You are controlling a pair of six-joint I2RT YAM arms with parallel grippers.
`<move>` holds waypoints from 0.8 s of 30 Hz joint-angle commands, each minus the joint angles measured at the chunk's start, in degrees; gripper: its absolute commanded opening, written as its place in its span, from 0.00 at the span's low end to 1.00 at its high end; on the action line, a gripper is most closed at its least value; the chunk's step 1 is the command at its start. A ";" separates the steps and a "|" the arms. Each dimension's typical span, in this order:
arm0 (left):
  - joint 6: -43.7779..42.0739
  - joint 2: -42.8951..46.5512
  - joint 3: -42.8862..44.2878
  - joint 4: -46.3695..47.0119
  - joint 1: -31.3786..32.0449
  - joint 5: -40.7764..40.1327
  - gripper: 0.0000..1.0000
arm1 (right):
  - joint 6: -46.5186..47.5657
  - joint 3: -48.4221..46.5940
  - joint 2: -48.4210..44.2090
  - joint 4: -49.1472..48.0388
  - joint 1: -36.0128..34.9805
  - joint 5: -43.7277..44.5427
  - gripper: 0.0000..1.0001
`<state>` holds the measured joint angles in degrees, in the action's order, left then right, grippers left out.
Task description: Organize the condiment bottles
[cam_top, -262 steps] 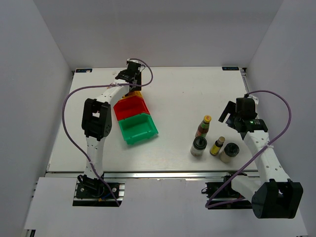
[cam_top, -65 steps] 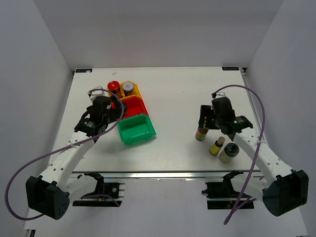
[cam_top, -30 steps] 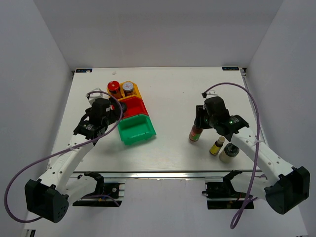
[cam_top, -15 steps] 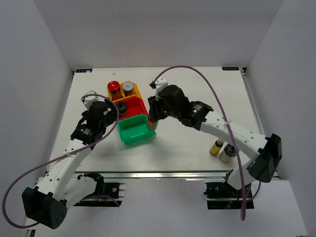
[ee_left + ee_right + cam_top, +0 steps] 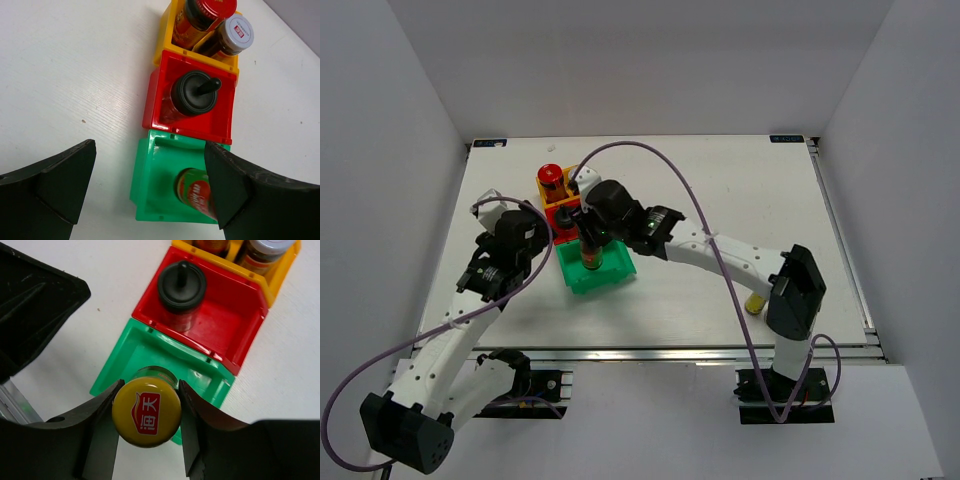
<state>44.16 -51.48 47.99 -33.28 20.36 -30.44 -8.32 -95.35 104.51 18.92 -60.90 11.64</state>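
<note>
My right gripper (image 5: 147, 400) is shut on the yellow cap of a slim bottle (image 5: 146, 411) and holds it upright, with its base (image 5: 197, 192) inside the green bin (image 5: 610, 275). A black-lidded jar (image 5: 194, 93) stands in the red bin (image 5: 162, 107). The yellow bin (image 5: 167, 42) holds a red-capped jar (image 5: 550, 177) and a silver-capped jar (image 5: 236, 34). My left gripper (image 5: 150, 150) hangs open above the left side of the bins, holding nothing. A second yellow-capped bottle (image 5: 756, 303) peeks out behind the right arm at the near right.
The three bins stand in a touching row, yellow farthest and green nearest, on the left half of the white table (image 5: 720, 180). The right arm (image 5: 720, 250) stretches across the table's middle, and its purple cable (image 5: 670, 175) arches above it.
The right arm has carried the yellow-capped bottle leftwards from the right side of the table to the green bin and lowered it in. The left gripper has risen and opened wider.
</note>
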 commanded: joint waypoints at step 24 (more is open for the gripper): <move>6.11 5.61 -2.02 -3.20 -0.06 -3.75 0.98 | -0.56 -3.97 6.85 -12.41 -4.84 2.25 0.53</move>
<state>49.71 -46.63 46.33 -36.05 20.29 -33.89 -8.03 -96.82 113.91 14.35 -65.28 14.72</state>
